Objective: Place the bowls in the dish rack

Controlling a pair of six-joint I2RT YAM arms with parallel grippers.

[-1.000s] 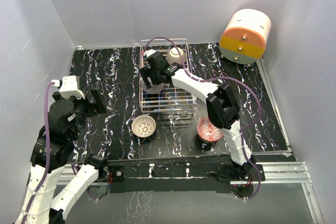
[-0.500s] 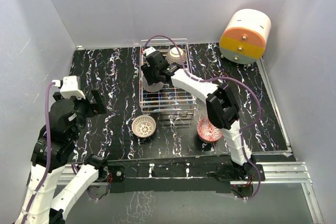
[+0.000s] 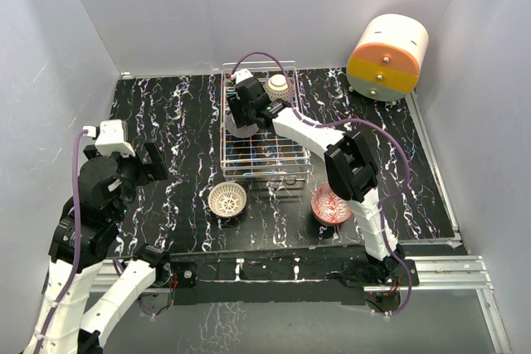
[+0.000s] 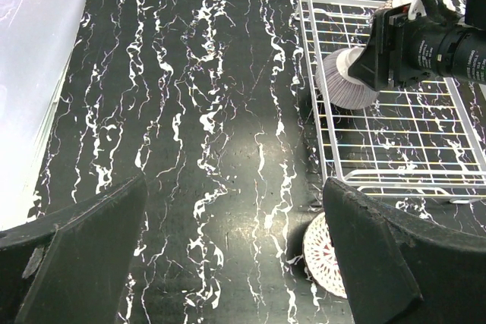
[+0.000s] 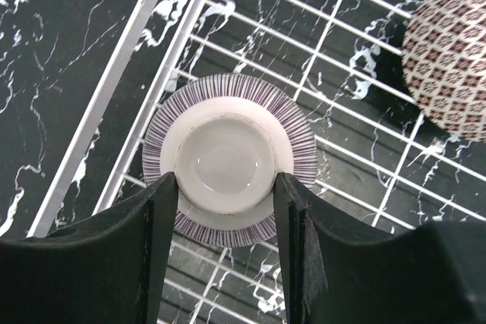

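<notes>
The striped bowl (image 5: 228, 108) is clamped upside down by its foot ring in the right gripper (image 5: 225, 187), above the dish rack (image 3: 265, 151) by its left wall. If it is released here, the rim could be caught on that wire (the hold looks shallow) and the bowl tipped onto the surface (image 3: 166, 113). The left gripper (image 4: 235, 210) is spread wide, idle.

Blk/wht arms (image 3: 300, 128), purple cables (image 3: 264, 55)

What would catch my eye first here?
The right fingers pinch an upturned striped bowl by its foot over the rack's far left side. Next, the orange-and-cream drum in the far right corner, then a white bowl and a red bowl on the table before the rack.
</notes>
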